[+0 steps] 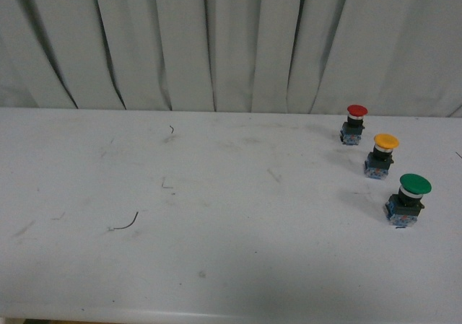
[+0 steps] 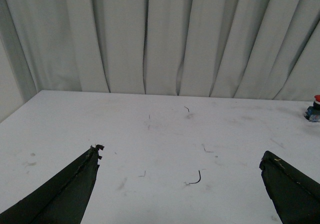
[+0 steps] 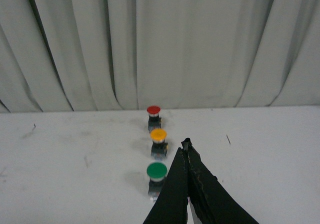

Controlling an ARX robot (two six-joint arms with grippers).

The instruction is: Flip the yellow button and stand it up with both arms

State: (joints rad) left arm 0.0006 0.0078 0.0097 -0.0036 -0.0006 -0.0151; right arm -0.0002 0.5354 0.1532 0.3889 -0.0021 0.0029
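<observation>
Yellow button (image 1: 383, 155): upright, right of frame, between red button (image 1: 354, 123) and green button (image 1: 408, 199); left gripper (image 2: 182, 166) fingers apart, right gripper (image 3: 187, 145) fingers together, empty

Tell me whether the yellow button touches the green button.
Apart. The front view shows bare table between the yellow button and the green button; the right wrist view shows the same gap.

Red button (image 2: 316, 99) cut by frame edge; green button's (image 3: 156, 176) base partly hidden.
</observation>
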